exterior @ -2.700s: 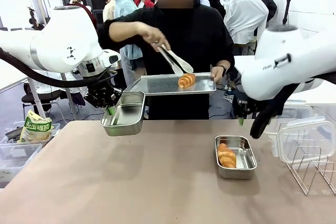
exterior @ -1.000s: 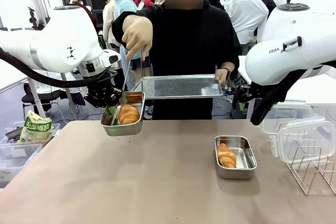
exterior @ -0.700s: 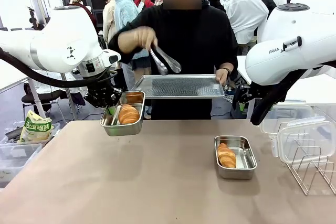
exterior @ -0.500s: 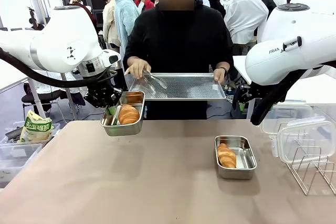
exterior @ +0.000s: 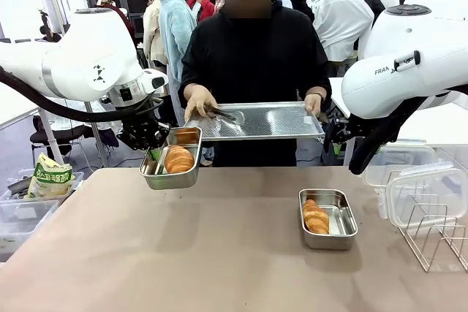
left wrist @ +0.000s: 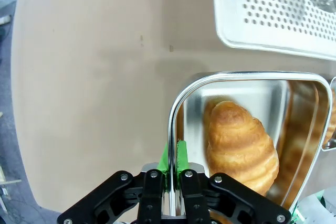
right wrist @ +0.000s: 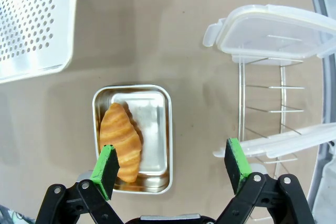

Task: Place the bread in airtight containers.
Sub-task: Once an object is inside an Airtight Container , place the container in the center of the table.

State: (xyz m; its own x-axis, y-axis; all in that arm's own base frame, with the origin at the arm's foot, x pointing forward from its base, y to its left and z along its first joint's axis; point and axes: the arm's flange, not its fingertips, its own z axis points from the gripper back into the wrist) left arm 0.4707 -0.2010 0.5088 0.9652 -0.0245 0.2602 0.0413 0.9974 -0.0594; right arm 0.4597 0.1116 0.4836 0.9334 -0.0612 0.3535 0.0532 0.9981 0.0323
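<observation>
Bread roll just landed in the box the left pincer clamps by its rim, off the surface; other box already has one. Right pincer is wide open, lids probably next.

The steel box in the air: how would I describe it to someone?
Find the robot's white left arm. Its gripper pinches the rim of a small steel box holding one croissant. Unlike the other box, resting on the table, it hangs in mid-air.
</observation>
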